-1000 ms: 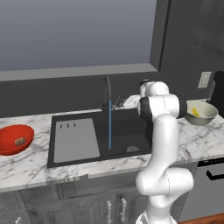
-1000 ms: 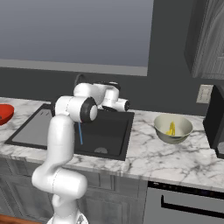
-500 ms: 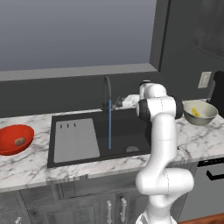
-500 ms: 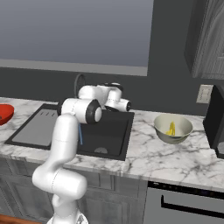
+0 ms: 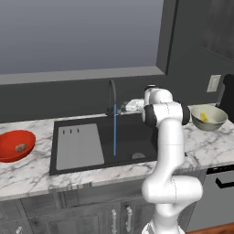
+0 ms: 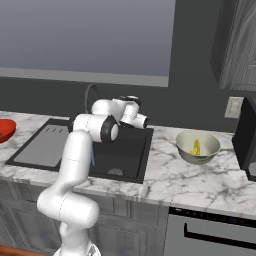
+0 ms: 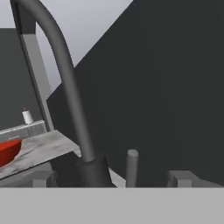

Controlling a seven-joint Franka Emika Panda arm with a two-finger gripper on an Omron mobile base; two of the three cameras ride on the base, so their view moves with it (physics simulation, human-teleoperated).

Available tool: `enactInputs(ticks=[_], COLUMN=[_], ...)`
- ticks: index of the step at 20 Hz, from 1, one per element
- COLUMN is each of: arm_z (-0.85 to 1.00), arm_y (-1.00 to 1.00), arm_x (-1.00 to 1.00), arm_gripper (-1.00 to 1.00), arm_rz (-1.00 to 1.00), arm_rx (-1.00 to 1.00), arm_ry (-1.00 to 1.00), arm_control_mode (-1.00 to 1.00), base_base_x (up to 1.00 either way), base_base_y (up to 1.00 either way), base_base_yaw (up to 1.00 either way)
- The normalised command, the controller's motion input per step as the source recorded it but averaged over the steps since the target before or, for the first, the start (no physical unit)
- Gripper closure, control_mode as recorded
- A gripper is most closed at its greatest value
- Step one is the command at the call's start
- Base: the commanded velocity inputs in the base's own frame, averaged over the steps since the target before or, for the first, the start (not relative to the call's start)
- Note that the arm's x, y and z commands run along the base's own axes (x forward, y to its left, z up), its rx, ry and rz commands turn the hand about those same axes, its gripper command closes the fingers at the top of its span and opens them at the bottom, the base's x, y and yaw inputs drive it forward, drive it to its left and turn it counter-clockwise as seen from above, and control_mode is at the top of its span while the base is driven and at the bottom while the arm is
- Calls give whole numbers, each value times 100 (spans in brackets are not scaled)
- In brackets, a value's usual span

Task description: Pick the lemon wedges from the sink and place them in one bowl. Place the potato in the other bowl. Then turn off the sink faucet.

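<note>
With both bowls loaded, the step in hand is judged to be shutting off the sink faucet (image 5: 111,97), from which a thin stream of water (image 5: 114,132) is seen falling into the black sink (image 5: 132,137). The gripper (image 7: 112,180) is held with its jaws spread wide and nothing between them, low behind the basin at the back edge of the counter. In the hand view the gooseneck base (image 7: 92,171) is seen just beside the small upright lever handle (image 7: 131,168), which lies between the two finger tips.

The lever should be approached squarely, so that one finger bears on its side rather than on the spout; the spout base stands close by and could be struck instead. A short, steady push across the lever is judged better than a clamp, since the handle is thin and could slip out. The stream should be watched as the sign of success.

The grey-beige bowl (image 6: 198,147) stands on the marble counter to the right of the sink, and yellow lemon wedges (image 6: 195,147) are seen lying inside it. The red bowl (image 5: 15,145) stands near the counter's left edge, and the small brown potato (image 5: 20,147) is seen inside it. No produce is made out in the sink.
</note>
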Motion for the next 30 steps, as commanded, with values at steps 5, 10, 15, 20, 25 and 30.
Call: enactInputs(ticks=[5, 10, 15, 20, 25, 30], arm_z=[-10, -17, -12, -7, -7, -8], arm_y=[11, 0, 0, 0, 0, 0], arm_x=[9, 12, 14, 23, 31, 34], arm_gripper=[-100, -100, -100, -100, -100, -100], arm_rz=[0, 0, 0, 0, 0, 0], arm_rx=[3, 0, 0, 0, 0, 0], arm_ry=[0, 0, 0, 0, 0, 0], arm_control_mode=[-100, -100, -100, -100, -100, -100], base_base_x=[0, 0, 0, 0, 0, 0], base_base_y=[0, 0, 0, 0, 0, 0], base_base_yaw=[0, 0, 0, 0, 0, 0])
